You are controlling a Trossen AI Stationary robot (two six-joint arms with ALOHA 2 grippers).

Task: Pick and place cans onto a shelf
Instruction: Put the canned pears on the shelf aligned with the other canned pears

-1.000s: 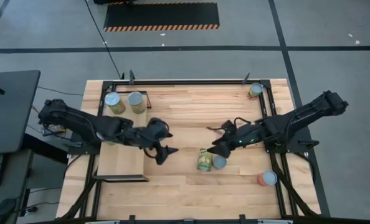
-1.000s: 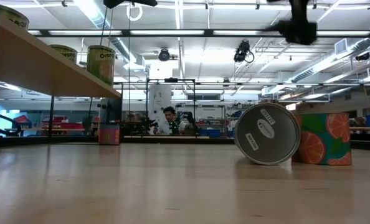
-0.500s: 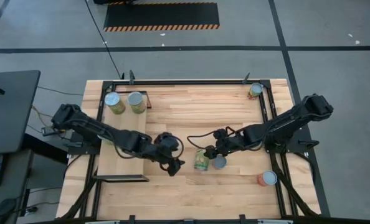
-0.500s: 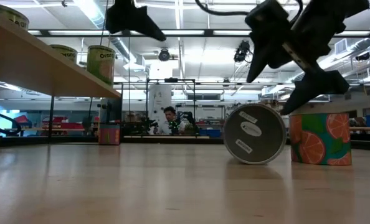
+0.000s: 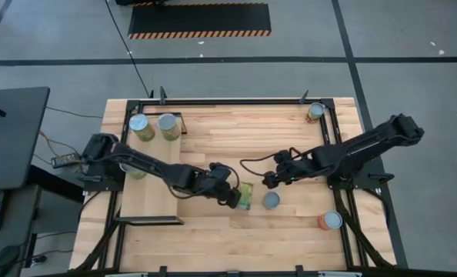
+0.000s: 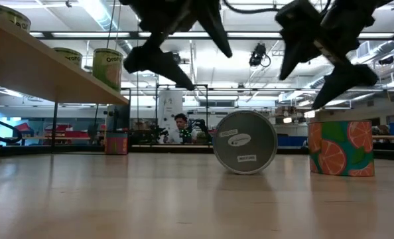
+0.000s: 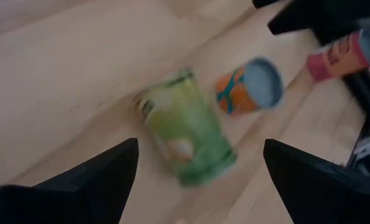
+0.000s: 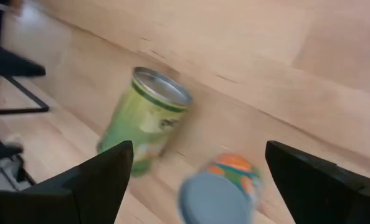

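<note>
A green can [image 5: 245,196] lies on its side on the tabletop, its round end [image 6: 245,151] facing the near edge. Just to its right an orange-and-teal can [image 5: 271,201] stands upright. My left gripper [image 5: 233,195] hangs open just left of and above the green can [image 7: 188,143], one finger on either side of it and neither touching. My right gripper [image 5: 268,181] is open too, above and just beyond the two cans [image 8: 149,118]. The shelf [image 5: 148,192] stands at the left, with two cans [image 5: 138,127] [image 5: 167,125] on its far end.
An orange-red can [image 5: 330,221] stands near the right front corner and another can [image 5: 315,112] at the far right corner. A black frame [image 5: 336,138] runs along the table's edges. Bare wood lies between the shelf and the two middle cans.
My left gripper has come down and gone toward the table's right, up to the lying green can, rolling its wrist as it went. My right gripper has sunk and tipped further down over the cans. The green can has rolled a little toward the table's left.
</note>
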